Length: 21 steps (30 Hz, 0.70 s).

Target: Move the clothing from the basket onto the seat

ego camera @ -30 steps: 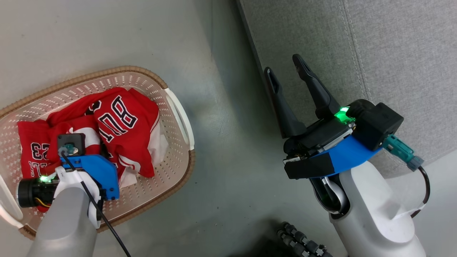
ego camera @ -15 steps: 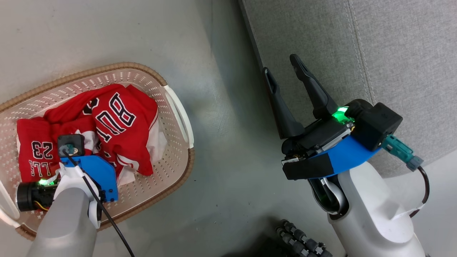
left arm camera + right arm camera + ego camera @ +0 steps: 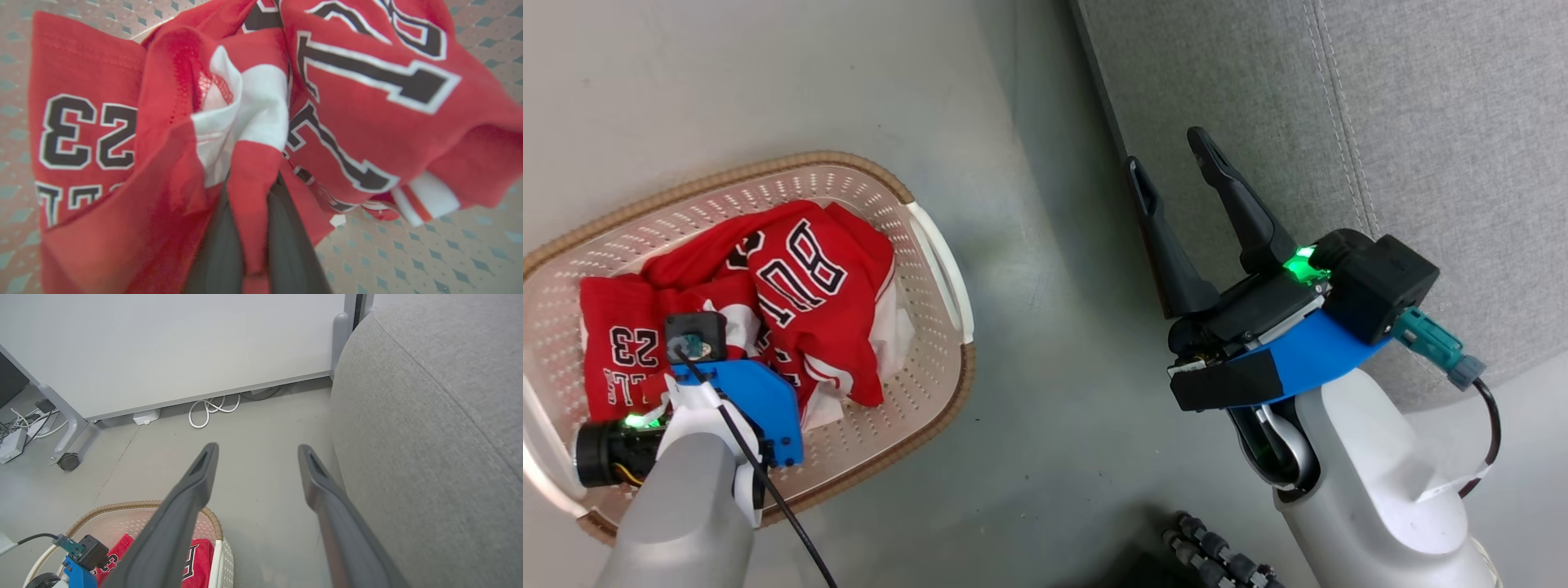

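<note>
In the head view, the basket [image 3: 768,167] stands on the floor [image 3: 1029,343] at the robot's left, with the red clothes [image 3: 817,302] heaped inside it. The left arm reaches down into the heap, and its wrist hides the fingers from here. The right claw [image 3: 1168,155] hangs wide open and empty at the edge of the grey sofa [image 3: 1339,122], well apart from the basket.

In the left wrist view, the left claw [image 3: 252,192] is closed on a fold of red cloth, which runs down between its two dark fingers [image 3: 218,245]. A red-and-white bunch sits just above the pinch, and the lettered jersey [image 3: 367,102] lies against it on the right. I cannot tell for certain which garment the fold belongs to. The holed basket bottom shows all round.

In the right wrist view, the right claw's fingers stand far apart with nothing between them. The sofa rises close on the right, and a corner of the basket with red cloth in it shows at the lower left.

The step in hand looks like the pick-up: the grip is made, but the clothes are not yet out of the basket. The next move calls for a lift high enough for the hanging cloth to clear the rim. After that comes a swing across the floor and a release over the sofa. The two garments are tangled, so the second may drag along or snag on the rim.
</note>
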Motion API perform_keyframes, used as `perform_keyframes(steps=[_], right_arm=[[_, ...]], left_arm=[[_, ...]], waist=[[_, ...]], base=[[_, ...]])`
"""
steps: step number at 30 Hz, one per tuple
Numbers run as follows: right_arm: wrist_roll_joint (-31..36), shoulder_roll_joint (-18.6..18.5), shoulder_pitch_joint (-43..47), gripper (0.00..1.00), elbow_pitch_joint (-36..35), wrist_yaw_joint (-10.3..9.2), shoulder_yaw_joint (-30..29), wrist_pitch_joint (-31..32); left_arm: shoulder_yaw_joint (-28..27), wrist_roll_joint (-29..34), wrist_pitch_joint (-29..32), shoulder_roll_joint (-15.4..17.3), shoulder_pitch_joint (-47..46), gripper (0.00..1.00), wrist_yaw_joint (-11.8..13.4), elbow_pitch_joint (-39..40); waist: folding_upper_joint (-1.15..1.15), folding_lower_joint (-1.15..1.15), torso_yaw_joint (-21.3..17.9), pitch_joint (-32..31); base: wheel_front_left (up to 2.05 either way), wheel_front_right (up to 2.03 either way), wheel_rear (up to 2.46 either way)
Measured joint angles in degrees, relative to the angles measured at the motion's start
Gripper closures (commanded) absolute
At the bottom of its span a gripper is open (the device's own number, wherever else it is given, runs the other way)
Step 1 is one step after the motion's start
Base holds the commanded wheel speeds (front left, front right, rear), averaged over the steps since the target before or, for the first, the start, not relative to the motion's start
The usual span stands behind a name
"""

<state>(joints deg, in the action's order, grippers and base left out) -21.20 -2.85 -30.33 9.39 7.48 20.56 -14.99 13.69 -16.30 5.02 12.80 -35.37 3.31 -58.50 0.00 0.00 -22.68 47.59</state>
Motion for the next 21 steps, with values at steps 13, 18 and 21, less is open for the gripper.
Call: perform_keyframes(steps=[13, 18, 21], right_arm=[[7.1, 0.1, 1.9, 0.00, 7.2, 0.00, -2.8, 0.0], [10.7, 0.1, 4.7, 0.00, 11.3, 0.00, -4.3, 1.3], [11.5, 0.1, 7.0, 0.00, 12.5, 0.00, -5.3, 2.5]], left_arm=[[3.9, 0.4, -6.1, -5.5, -1.9, 1.00, -4.6, -6.2], [6.4, 0.7, -8.7, -8.4, -2.3, 1.00, -6.8, -7.9], [7.8, 0.3, -9.6, -9.5, -2.0, 1.00, -7.8, -8.0]], waist=[[0.00, 0.00, 4.7, -9.4], [0.00, -0.01, 7.5, -16.2], [0.00, -0.01, 9.3, -20.7]], base=[[0.00, 0.00, 0.00], [0.00, 0.00, 0.00], [0.00, 0.00, 0.00]])
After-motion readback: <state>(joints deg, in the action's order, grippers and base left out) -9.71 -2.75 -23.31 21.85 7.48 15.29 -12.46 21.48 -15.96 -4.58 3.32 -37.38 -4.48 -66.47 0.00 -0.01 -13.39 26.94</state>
